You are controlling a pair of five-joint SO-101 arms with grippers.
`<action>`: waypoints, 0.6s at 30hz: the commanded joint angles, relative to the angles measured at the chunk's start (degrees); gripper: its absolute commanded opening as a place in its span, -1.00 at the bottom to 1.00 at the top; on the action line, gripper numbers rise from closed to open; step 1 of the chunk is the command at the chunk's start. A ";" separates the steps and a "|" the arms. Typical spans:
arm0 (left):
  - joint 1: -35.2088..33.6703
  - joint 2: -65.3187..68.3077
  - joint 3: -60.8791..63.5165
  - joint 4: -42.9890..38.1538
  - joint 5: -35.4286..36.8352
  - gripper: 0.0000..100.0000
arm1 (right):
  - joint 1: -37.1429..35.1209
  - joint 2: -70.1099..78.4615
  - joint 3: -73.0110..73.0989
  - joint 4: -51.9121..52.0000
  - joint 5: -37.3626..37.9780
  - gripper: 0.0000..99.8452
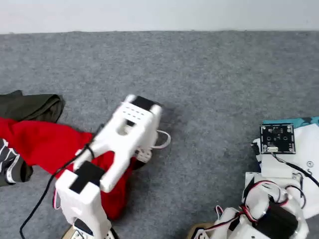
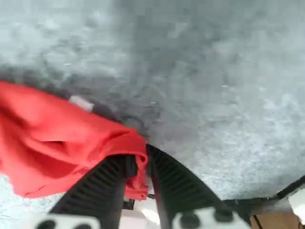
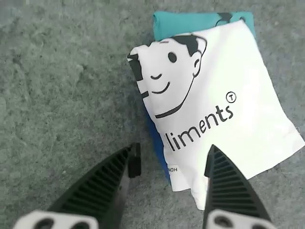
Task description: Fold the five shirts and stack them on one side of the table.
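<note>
**Shirts: red one pinched, two stacked at the right edge**

Grey table point(image 1: 209, 74) carries everything. The red shirt point(image 1: 45, 142) lies crumpled near the left edge, touching an olive shirt point(image 1: 30, 105) behind it and a striped garment point(image 1: 10, 164), probably another shirt, cut off by the frame. At the right edge a folded white shirt point(image 3: 214, 95) lies on a teal shirt point(image 3: 190, 21), the only stack so far.

The left gripper point(image 2: 140, 160) is clamped on a small fold of the red shirt's edge. The right gripper point(image 3: 174, 150) hangs over the white shirt with its jaws spread, holding nothing.

Risks: so thin a pinch may slip when pulled. Dragging could tow the olive and striped pieces along. A descending right gripper could rumple the stack.
</note>
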 commanded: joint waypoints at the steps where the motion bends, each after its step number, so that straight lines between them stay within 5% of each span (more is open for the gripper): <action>1: -7.47 -0.79 -2.77 1.32 0.62 -0.97 | 0.04 -0.13 0.00 0.22 -0.53 -0.55; 5: -10.29 -0.18 -2.59 1.32 0.62 -0.97 | 0.04 -0.13 0.00 0.04 -0.53 -0.55; 13: 5.89 -0.18 4.70 1.23 0.53 -0.97 | 0.04 -0.13 0.00 0.40 -0.53 -0.55; 18: 8.97 -0.18 5.41 1.14 0.62 -0.97 | 0.04 -0.13 0.00 0.40 -0.53 -0.55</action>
